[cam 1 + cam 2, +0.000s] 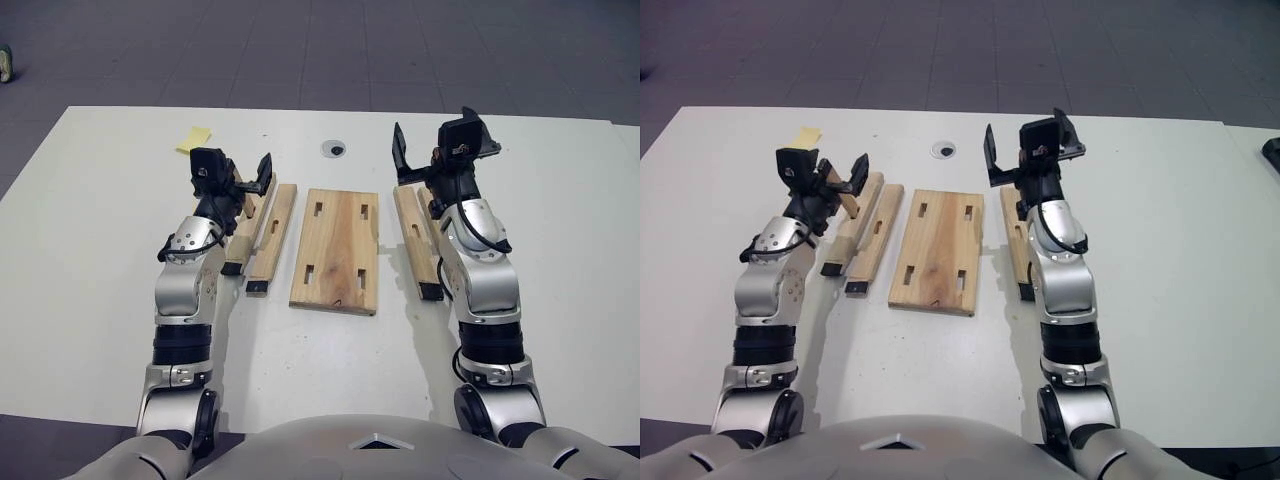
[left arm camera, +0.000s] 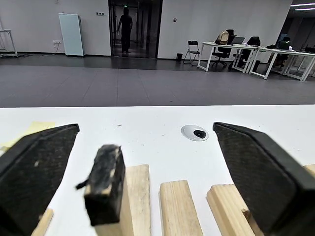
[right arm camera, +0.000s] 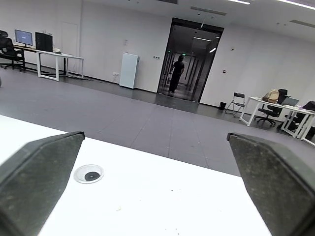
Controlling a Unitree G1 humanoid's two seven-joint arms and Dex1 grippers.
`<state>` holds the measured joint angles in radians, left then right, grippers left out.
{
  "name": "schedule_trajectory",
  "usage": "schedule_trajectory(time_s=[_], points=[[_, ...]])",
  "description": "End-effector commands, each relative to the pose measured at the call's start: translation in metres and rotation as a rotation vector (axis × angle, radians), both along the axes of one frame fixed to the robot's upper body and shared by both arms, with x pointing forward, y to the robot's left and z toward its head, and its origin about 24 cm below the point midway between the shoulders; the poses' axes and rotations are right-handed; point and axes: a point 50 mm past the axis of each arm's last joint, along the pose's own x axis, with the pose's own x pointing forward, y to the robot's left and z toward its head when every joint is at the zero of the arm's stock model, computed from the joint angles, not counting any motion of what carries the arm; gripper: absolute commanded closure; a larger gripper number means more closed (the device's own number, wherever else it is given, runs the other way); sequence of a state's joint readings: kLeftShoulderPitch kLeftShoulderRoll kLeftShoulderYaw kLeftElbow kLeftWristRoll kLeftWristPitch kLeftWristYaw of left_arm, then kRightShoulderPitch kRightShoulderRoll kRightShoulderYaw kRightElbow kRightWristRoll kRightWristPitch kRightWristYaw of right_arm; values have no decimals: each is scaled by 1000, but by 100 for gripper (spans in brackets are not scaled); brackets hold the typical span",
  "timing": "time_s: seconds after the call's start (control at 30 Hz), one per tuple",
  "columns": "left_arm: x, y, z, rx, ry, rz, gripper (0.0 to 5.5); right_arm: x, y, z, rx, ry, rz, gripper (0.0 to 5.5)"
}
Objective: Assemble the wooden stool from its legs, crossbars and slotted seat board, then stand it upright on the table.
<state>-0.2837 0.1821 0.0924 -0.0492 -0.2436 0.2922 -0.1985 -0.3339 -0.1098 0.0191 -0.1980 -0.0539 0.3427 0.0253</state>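
So the slotted seat board is lying flat in the middle of the white desk, four slots facing up, nothing plugged into it yet. Apart from one crossbar plugged into a left leg, the stool is all loose parts right now.

On the robot's left of the board there's a bunch of long wooden pieces side by side with black caps on their near ends. On its right, another set of wooden pieces lies just beside the board, partly under the right arm.

The left end effector sits low over the far ends of the left pieces, fingers spread wide. From its wrist view, a black-capped stick end pokes up between the two pads, but neither pad touches it, so it isn't gripping anything.

The right end effector is up above the desk past the far end of the right pieces, also wide open and holding nothing.

There's a yellow sticky note and a round cable hole further back.
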Motion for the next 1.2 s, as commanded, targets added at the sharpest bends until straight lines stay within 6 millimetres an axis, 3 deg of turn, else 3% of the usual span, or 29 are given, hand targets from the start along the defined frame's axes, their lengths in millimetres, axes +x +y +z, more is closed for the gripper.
schedule_trajectory(time_s=[0.03, 0.2, 0.37, 0.57, 0.83, 0.93, 1.03, 1.1, 1.2], points=[[7, 9, 32, -51, -83, -20, 12, 1, 4, 0, 12, -8, 5, 10], [10, 26, 57, -114, -158, 40, 12, 2, 6, -2, 22, -8, 18, 10], [21, 30, 67, -145, -186, 84, 12, 2, 10, -3, 30, -5, 27, 10], [38, 19, 41, -60, -90, 95, 12, 2, 14, -7, 36, 9, 35, 10], [58, 0, 79, -97, -221, 45, 12, 1, 15, -9, 36, 22, 50, 10], [62, -4, 57, -26, -154, 46, 12, 1, 15, -7, 34, 17, 48, 10], [57, 3, -6, 90, 41, 71, 12, 2, 16, -6, 35, 19, 51, 10], [48, 7, -38, 123, 132, 71, 12, 3, 16, -6, 33, 21, 58, 10], [45, 2, -48, 77, 134, 40, 12, 5, 11, -8, 29, 32, 51, 10]])
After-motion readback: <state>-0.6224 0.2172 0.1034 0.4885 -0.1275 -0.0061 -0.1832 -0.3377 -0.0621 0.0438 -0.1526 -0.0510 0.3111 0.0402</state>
